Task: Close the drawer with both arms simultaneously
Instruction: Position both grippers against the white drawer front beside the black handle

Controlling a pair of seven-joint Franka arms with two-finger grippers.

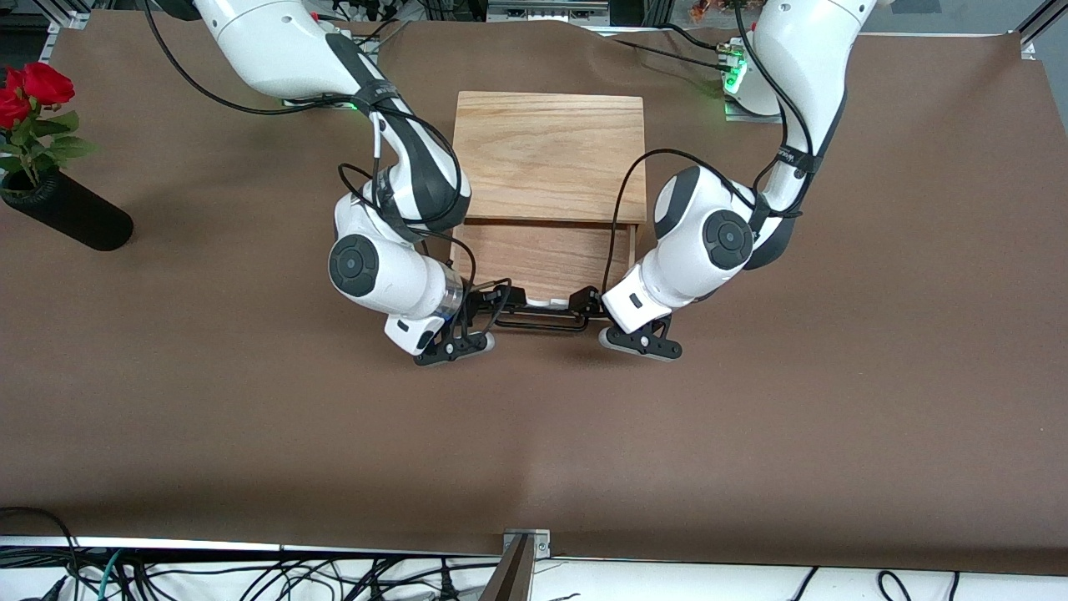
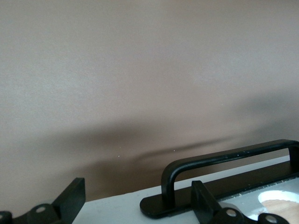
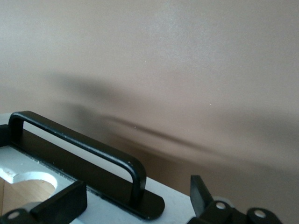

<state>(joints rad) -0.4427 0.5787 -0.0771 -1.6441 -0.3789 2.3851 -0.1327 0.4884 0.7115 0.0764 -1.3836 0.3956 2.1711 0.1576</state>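
Observation:
The drawer (image 1: 542, 259) stands pulled out of the light wooden box (image 1: 551, 150), toward the front camera. Its white front panel (image 1: 546, 302) carries a thin black bar handle (image 1: 542, 323). My right gripper (image 1: 465, 332) is at the panel's end toward the right arm, open, its fingers (image 3: 70, 201) astride the panel edge (image 3: 177, 200) by the handle's foot (image 3: 140, 205). My left gripper (image 1: 624, 330) is at the other end of the panel, also open, with its fingers (image 2: 72, 196) astride the panel (image 2: 117, 207) next to the handle (image 2: 224, 158). Nothing is clamped in either gripper.
A black vase (image 1: 71, 219) with red roses (image 1: 29, 88) stands upright near the right arm's end of the table. Brown cloth (image 1: 534, 451) covers the table. Cables (image 1: 250, 576) run along the edge nearest the front camera.

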